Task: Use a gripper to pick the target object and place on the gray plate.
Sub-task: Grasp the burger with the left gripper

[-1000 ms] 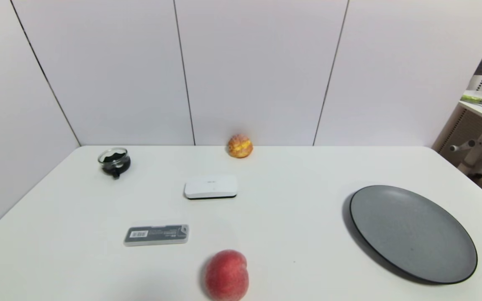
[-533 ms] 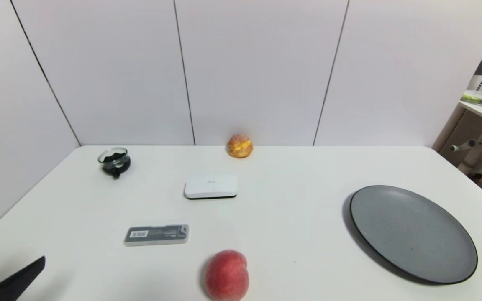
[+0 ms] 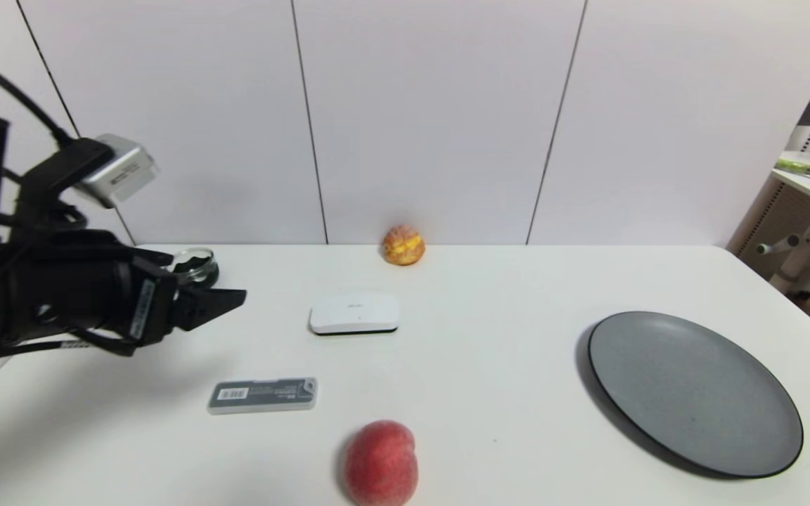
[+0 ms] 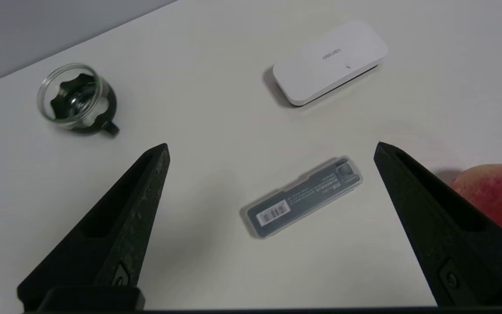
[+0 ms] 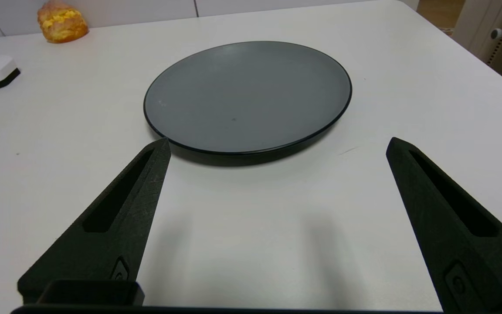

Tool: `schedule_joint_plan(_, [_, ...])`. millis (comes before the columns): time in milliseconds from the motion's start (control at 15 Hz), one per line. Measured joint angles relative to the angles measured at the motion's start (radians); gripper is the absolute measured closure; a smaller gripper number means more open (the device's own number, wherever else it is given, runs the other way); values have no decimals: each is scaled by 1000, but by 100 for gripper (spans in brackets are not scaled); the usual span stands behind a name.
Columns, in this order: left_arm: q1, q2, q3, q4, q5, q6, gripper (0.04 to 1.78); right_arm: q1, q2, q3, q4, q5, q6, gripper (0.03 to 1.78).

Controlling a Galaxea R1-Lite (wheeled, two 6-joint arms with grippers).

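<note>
The golden-brown cream puff (image 3: pixel 403 245) sits at the table's far edge by the wall; it also shows in the right wrist view (image 5: pixel 62 22). The gray plate (image 3: pixel 693 390) lies on the right side of the table and shows in the right wrist view (image 5: pixel 246 96). My left gripper (image 3: pixel 226 302) is open and empty, raised above the table's left side, well left of the puff; in its wrist view (image 4: pixel 273 146) its jaws stand wide apart. My right gripper (image 5: pixel 277 144) is open and empty, low over the table just in front of the plate; it is outside the head view.
A red-pink peach (image 3: pixel 381 462) lies near the front edge. A gray clear case (image 3: pixel 263 394) lies left of it, a white flat box (image 3: pixel 354 313) in the middle, and a small glass jar (image 3: pixel 194 266) at the back left, partly behind my left gripper.
My left arm has risen from the lower left corner and swung in over the table's left side, now in front of the glass jar. Nothing on the table has moved.
</note>
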Motion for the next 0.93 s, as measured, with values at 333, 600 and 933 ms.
schedule_joint_plan(333, [-129,308,-206,11,0,-26,13,0,0,0,-1,0,0,10])
schedule_joint_plan(600, [-201,515,-330,-34,1,-86,13,0,0,0,0,0,0,10])
schedule_joint_plan(933, [-223,712,-463,-180,7,-91,13,0,0,0,-1,0,0,10])
